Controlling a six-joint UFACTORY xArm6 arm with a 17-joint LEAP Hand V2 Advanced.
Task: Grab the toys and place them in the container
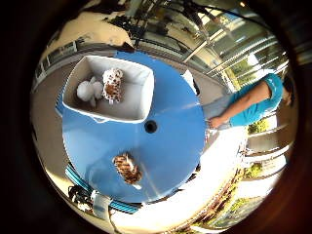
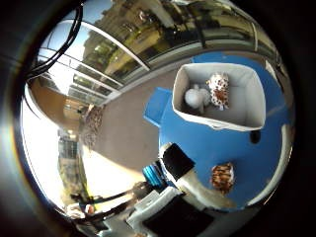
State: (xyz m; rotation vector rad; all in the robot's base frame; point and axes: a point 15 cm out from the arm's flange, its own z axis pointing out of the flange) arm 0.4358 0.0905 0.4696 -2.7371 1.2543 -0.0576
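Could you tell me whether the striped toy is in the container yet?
Not yet: the striped toy lies on the blue table, outside the container.

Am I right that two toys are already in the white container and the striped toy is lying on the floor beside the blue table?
Not quite: the striped toy lies on the blue table itself, as the little finger side view shows. Two toys do lie in the white container.

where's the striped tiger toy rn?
The striped tiger toy lies on the blue round table, outside the white container, near the table's edge and across the centre hole from it.
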